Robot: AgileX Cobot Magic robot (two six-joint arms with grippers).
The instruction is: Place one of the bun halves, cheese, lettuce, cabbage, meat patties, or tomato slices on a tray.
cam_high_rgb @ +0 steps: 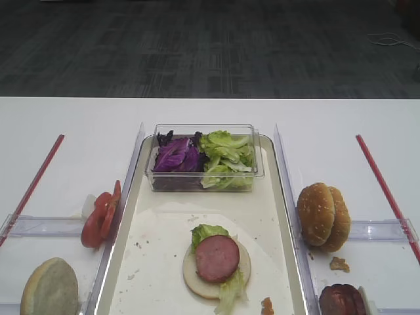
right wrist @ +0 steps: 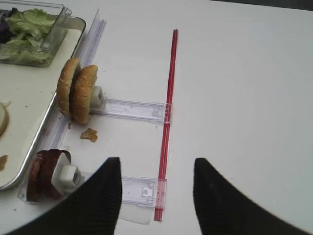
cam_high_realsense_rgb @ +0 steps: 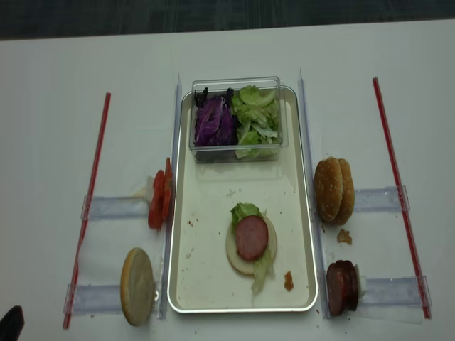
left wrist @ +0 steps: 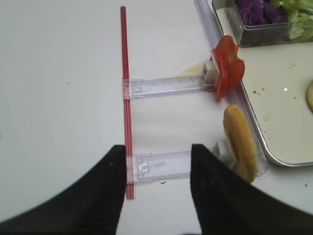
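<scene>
Your tray [cam_high_realsense_rgb: 186, 284] carries a flat bun half [cam_high_realsense_rgb: 234, 259] stacked with lettuce [cam_high_realsense_rgb: 244, 210] and a meat patty [cam_high_realsense_rgb: 252, 237], likely mid-burger; both empty claws, right gripper [right wrist: 155, 191] and left gripper [left wrist: 157, 183], stand parted above the side racks.

Tray [cam_high_realsense_rgb: 186, 256] front corners bare; clear box [cam_high_realsense_rgb: 237, 118] blocks far end
</scene>
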